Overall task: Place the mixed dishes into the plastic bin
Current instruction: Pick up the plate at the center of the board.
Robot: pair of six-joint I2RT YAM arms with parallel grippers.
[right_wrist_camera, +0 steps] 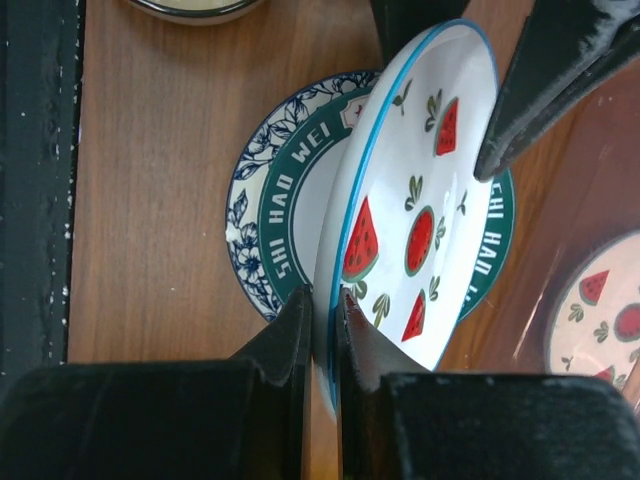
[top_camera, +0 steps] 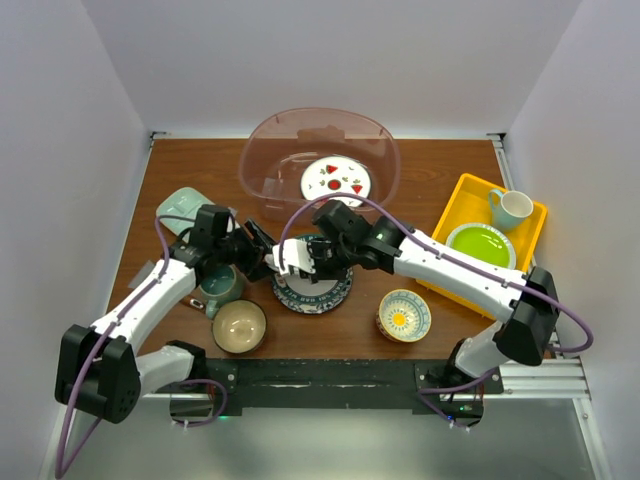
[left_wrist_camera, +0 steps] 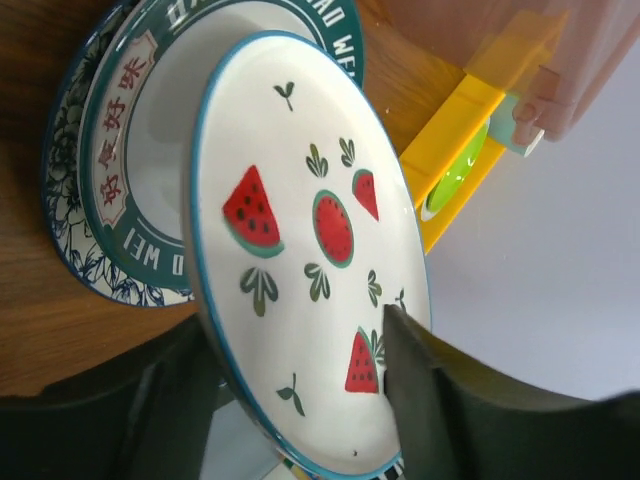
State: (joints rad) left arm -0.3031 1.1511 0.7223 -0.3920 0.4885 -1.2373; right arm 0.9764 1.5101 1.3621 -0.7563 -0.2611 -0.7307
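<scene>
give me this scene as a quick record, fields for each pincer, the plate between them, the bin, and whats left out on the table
right pincer: shut on the rim of the watermelon plate, which is tilted up on edge
left pincer: jaws either side of that plate's opposite edge; grip unclear
underneath: green-banded plate stacked on blue-patterned plate
plastic bin: holds a second watermelon plate
left on table: tan bowl, patterned bowl, teal mug, mint dish
</scene>
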